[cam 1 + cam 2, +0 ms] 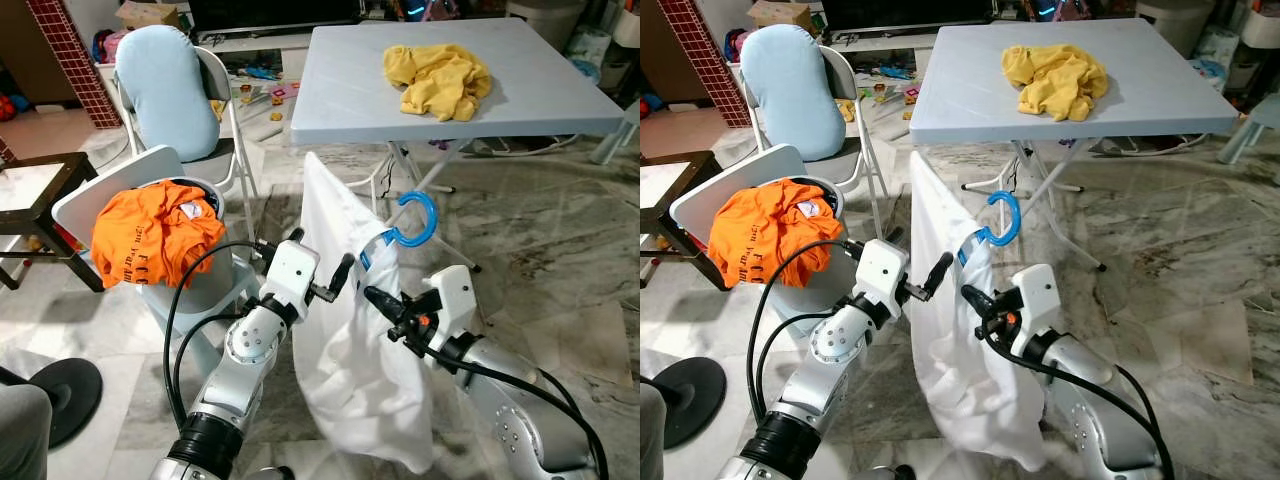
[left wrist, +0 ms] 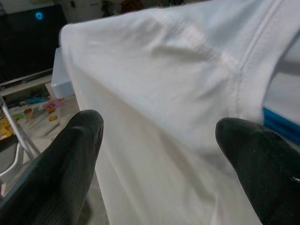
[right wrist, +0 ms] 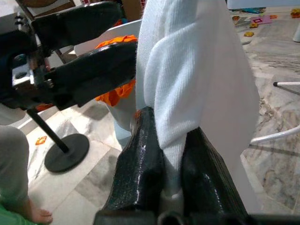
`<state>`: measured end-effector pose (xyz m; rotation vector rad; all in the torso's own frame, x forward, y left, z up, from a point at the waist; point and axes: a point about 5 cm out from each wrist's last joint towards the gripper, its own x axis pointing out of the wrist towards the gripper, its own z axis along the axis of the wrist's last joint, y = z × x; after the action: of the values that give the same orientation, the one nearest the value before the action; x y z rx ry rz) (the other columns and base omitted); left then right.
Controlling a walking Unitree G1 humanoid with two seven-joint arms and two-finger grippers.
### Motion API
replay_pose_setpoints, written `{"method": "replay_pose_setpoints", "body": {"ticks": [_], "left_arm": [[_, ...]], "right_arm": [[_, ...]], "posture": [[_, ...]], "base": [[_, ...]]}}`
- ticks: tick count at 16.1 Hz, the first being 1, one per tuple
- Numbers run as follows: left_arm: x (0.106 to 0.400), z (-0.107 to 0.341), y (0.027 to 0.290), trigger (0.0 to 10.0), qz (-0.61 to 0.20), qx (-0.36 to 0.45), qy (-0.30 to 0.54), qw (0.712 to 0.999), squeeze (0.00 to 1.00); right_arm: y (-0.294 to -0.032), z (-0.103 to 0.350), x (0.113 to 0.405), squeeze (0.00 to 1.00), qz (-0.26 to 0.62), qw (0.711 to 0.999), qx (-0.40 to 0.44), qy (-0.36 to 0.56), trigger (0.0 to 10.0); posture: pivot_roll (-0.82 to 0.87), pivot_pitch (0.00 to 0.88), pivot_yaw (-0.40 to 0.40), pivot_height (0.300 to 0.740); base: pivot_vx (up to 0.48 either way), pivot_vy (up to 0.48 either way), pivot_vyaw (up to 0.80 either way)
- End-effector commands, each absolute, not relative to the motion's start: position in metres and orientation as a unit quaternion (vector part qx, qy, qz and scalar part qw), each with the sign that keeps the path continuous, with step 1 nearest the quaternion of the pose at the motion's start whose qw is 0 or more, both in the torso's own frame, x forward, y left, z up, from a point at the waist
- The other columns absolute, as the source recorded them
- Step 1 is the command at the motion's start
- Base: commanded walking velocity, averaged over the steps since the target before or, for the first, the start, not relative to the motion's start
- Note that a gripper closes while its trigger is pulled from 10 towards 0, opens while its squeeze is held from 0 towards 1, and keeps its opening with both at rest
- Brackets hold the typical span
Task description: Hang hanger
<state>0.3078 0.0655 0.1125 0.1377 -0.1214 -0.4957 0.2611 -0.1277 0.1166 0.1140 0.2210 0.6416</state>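
Right gripper [image 1: 375, 297] is pinched shut on the white shirt [image 1: 350, 370], which hangs on a blue hanger [image 1: 415, 222] held up in the air before the robot, its hook rising just above the fabric. That silver arm reaches up from the lower right, bent at the elbow. Left gripper [image 1: 340, 278] points at the shirt's shoulder from the left, fingers [image 2: 70, 154] spread wide with cloth between them. Beyond stands a grey folding table [image 1: 340, 100] with a yellow garment [image 1: 438, 80] near its front edge. An orange shirt [image 1: 150, 235] drapes over a bin at left.
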Motion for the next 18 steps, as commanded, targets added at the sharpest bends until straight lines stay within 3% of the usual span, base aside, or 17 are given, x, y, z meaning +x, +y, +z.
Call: {"method": "replay_pose_setpoints", "body": {"ticks": [1,5,11,18], "left_arm": [[0.309,0.114,0.071,10.0,-0.241,0.068,-0.066,0.966,0.0],[0.305,0.109,0.069,10.0,-0.254,0.055,-0.052,0.964,0.0],[0.292,0.112,0.049,10.0,-0.318,0.044,-0.05,0.946,0.0],[0.299,0.101,0.065,10.0,-0.287,0.085,-0.031,0.954,0.0]], "right_arm": [[-0.118,0.128,0.263,0.0,0.339,0.935,0.048,0.087,10.0],[-0.114,0.124,0.255,0.0,0.364,0.925,0.041,0.099,10.0],[-0.115,0.13,0.279,0.0,0.293,0.953,0.036,0.064,10.0],[-0.114,0.135,0.269,0.0,0.343,0.936,0.039,0.065,10.0]], "posture": [[-0.07,0.051,0.047,0.74],[-0.07,0.06,0.045,0.74],[-0.07,0.066,0.05,0.74],[-0.07,0.071,0.048,0.74]], "base": [[0.0,0.0,0.0],[0.0,0.0,0.0],[0.0,0.0,0.0],[0.0,0.0,0.0]]}}
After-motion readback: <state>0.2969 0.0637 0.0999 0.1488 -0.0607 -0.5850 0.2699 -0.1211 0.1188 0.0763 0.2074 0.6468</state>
